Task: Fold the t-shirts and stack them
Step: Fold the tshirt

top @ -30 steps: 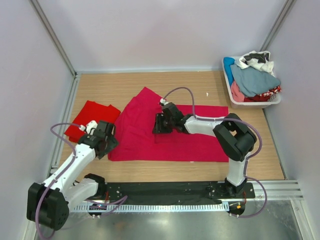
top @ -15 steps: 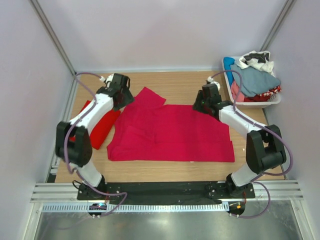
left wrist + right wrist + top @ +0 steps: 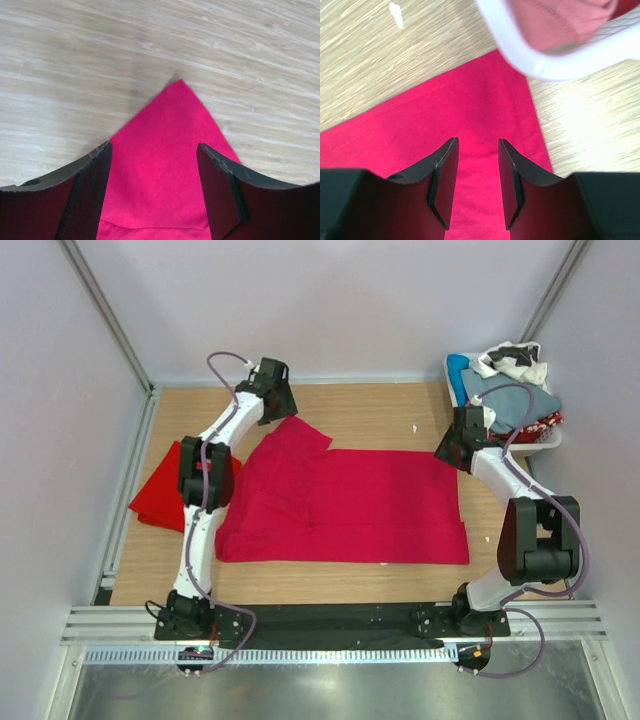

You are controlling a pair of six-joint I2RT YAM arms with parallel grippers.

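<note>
While the crimson t-shirt (image 3: 345, 505) lies spread flat across mid-table, one pointed sleeve at its far left, the scarlet t-shirt (image 3: 160, 495) sits folded just left of it. Stretched far forward, the left gripper (image 3: 153, 146) hangs over that sleeve tip, jaws spread wide, pinching nothing. The right gripper (image 3: 478, 141), fingers narrowly apart, hovers over the crimson shirt's far right corner beside a white plastic basket (image 3: 540, 62). The overhead view shows the clothes (image 3: 510, 400) heaped inside it.
</note>
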